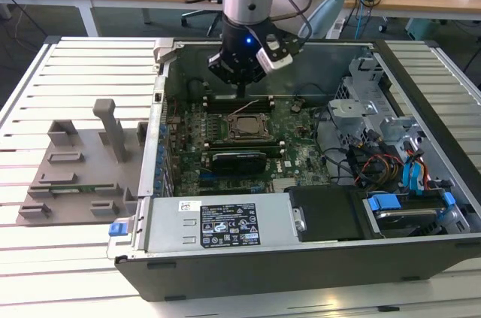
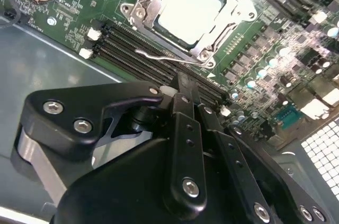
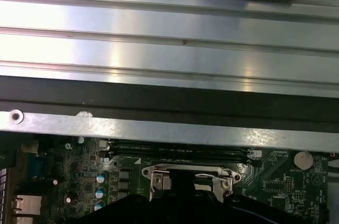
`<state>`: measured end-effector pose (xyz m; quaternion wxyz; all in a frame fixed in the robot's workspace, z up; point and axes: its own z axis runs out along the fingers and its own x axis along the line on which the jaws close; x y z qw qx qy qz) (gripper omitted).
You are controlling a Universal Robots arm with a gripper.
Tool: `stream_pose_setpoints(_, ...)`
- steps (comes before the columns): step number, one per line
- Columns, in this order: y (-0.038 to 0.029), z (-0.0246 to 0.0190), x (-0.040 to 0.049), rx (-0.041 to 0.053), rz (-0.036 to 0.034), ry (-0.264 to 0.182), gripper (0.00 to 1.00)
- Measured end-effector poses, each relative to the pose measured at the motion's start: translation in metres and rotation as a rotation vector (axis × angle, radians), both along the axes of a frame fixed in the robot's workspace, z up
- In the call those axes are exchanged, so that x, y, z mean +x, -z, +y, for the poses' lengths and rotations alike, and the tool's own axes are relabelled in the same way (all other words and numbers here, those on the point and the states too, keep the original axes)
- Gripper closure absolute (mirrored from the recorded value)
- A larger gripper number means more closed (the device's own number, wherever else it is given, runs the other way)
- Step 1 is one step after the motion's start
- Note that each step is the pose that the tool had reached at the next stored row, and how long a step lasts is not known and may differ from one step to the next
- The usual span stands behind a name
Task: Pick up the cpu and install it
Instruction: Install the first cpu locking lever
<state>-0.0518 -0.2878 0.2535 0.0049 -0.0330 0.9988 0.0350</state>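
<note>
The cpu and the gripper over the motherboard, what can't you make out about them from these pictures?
- Whether the cpu is fully seated in its socket: the second wrist view shows it lying inside the frame, but its top is washed out by glare.
- The cpu in the first wrist view: the gripper covers most of the socket.
- In the exterior view, the gripper hangs beside the socket, too small to judge contact.

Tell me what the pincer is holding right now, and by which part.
Nothing is held. The pincer hangs shut and empty above the motherboard, while the cpu already sits in its socket.
</note>
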Motion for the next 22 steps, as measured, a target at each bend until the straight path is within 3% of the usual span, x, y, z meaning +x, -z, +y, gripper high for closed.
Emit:
stream_pose_setpoints(4,0.0034,-0.0025,0.0,0.0657,0.0,0.0,0.89)
stream_pose_setpoints(5,0.0036,-0.0025,0.0,0.0763,0.0,0.0,0.89)
stream_pose_setpoints(6,0.004,-0.0025,0.0,0.0929,0.0,0.0,0.89)
stream_pose_setpoints(8,0.0047,-0.0025,0.0,0.1055,-0.0001,0.0,0.89)
stream_pose_setpoints(11,0.0096,-0.0025,0.0002,0.1065,0.0004,0.0,0.89)
stream_pose_setpoints(12,0.0124,-0.0025,0.0001,0.1026,0.0007,0.0,0.89)
stream_pose_setpoints(13,0.0126,-0.0033,-0.0007,0.0838,0.0005,0.0,0.89)
stream_pose_setpoints(15,0.0127,-0.0052,-0.0029,0.0601,0.0006,0.0,0.89)
stream_pose_setpoints(17,0.0176,-0.008,-0.0064,0.0574,0.0005,0.0,0.89)
stream_pose_setpoints(22,0.031,-0.0088,-0.007,0.0574,0.0007,-0.001,0.89)
